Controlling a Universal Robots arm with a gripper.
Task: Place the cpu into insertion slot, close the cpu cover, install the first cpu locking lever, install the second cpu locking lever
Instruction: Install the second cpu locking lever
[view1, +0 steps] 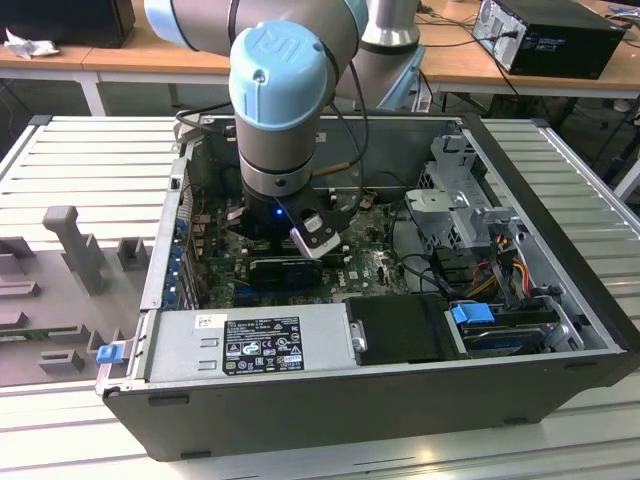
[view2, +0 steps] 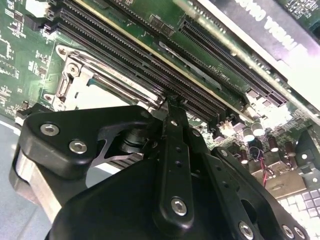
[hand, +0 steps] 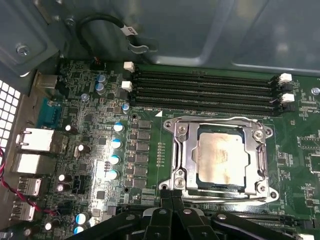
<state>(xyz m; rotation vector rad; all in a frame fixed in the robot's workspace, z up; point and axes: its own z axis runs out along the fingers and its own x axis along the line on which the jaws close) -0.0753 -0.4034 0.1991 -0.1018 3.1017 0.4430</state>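
In the first wrist view the cpu (hand: 222, 157), pale silver-beige, lies flat in the insertion slot (hand: 266, 134). The silvery cpu cover (hand: 182, 150) lies down around it. Thin locking lever rods run along the cover's two long sides, one beside the memory slots (hand: 215, 119) and one on the gripper's side (hand: 230, 196). My gripper (hand: 173, 194) is shut, its black fingertips together at the socket's edge by that nearer lever. In the second wrist view the gripper (view2: 172, 104) tip touches the metal rod (view2: 125, 89) where it meets the socket frame (view2: 75, 80). I see nothing held between the fingers.
The arm (view1: 285, 110) reaches down into an open computer case (view1: 560, 230). Long black memory slots (hand: 205, 87) run beside the socket. Capacitors (hand: 115, 145) and rear ports (hand: 35, 145) stand on the board. A power supply (view1: 250, 345) and drive cage (view1: 460, 200) crowd the case.
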